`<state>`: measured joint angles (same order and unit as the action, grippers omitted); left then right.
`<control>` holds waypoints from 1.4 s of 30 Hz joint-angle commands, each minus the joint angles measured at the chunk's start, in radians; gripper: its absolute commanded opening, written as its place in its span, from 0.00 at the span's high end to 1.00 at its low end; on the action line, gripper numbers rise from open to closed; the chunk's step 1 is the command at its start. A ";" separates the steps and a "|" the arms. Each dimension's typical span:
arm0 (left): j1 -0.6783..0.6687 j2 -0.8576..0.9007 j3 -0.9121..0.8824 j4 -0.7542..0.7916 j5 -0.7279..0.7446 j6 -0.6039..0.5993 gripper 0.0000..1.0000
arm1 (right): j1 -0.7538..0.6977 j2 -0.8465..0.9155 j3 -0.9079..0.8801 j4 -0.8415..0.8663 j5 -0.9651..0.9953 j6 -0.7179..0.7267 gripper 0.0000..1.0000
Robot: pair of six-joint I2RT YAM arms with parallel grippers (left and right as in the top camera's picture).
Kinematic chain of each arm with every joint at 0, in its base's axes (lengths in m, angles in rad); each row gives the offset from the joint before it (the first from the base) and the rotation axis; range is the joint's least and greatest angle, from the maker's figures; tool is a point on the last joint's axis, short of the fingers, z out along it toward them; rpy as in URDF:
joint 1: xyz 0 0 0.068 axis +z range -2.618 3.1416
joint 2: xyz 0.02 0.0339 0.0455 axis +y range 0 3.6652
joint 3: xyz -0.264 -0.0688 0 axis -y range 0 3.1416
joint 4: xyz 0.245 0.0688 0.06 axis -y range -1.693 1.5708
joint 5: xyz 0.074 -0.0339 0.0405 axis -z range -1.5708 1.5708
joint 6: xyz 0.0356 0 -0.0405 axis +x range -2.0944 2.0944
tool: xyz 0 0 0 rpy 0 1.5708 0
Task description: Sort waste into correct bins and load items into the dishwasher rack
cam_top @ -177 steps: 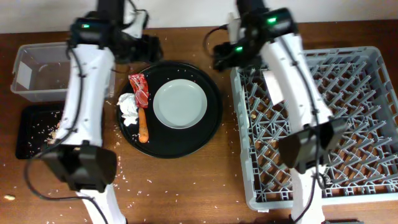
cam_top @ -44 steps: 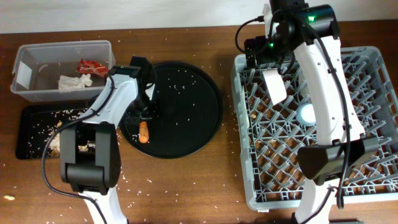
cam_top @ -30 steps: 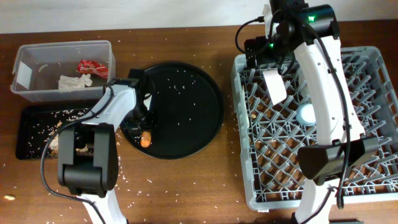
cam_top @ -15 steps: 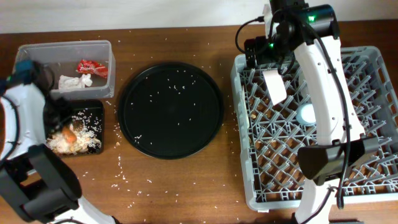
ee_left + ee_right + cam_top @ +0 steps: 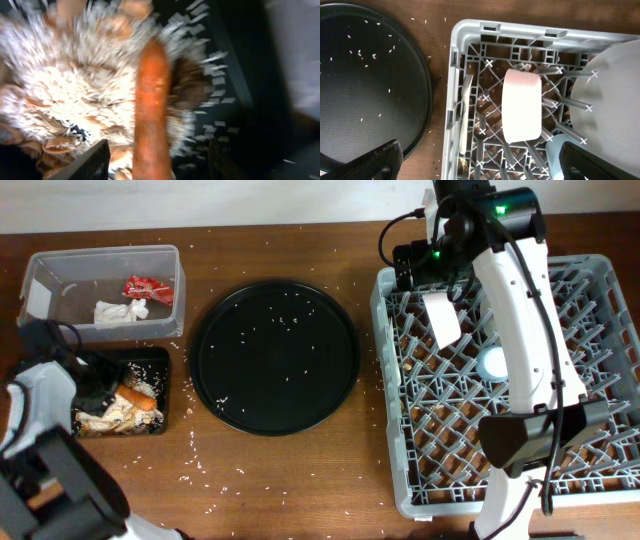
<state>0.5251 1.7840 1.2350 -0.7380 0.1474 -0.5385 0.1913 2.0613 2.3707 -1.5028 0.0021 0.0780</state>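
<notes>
Carrot (image 5: pixel 150 110) atop scraps (image 5: pixel 65 100) in black tray (image 5: pixel 160 362)

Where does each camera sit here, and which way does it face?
Overhead: above the table, facing down; rack, tub, left arm, right arm.
Left wrist: close over the black tray, facing the carrot; left fingers at bottom.
Right wrist: over the rack's corner, facing bowl and plate; right fingers at bottom.
Shared: overhead and right wrist both show the round tray.

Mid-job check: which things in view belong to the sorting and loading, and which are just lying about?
Job:
carrot, food scraps, black rectangular tray, red wrapper, tissue, clear tub, rack, bowl, plate, blue cup.

Lying about:
round black tray, scattered rice grains.
</notes>
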 commanded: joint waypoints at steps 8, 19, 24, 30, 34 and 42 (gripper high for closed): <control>0.001 -0.620 0.048 -0.063 0.057 0.111 0.01 | -0.002 -0.155 0.106 -0.005 0.009 0.000 0.01; 0.001 -0.751 0.048 -0.065 0.070 0.099 0.01 | -0.003 -0.378 0.126 -0.019 0.037 0.000 0.02; 0.001 -0.751 0.048 -0.065 0.070 0.099 0.01 | -0.003 -0.403 0.061 0.123 0.130 -0.004 0.02; 0.001 -0.751 0.048 -0.065 0.070 0.099 0.01 | -0.041 -0.855 -0.779 0.776 0.049 -0.048 0.01; 0.001 -0.751 0.048 -0.065 0.070 0.099 0.01 | -0.122 -1.257 -1.463 1.158 -0.022 -0.047 0.01; 0.001 -0.751 0.048 -0.067 0.070 0.099 0.01 | -0.200 -1.857 -2.350 1.642 -0.175 -0.044 0.02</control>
<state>0.5243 1.0378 1.2747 -0.8089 0.2108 -0.4458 -0.0021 0.3019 0.1181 0.1017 -0.1356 0.0364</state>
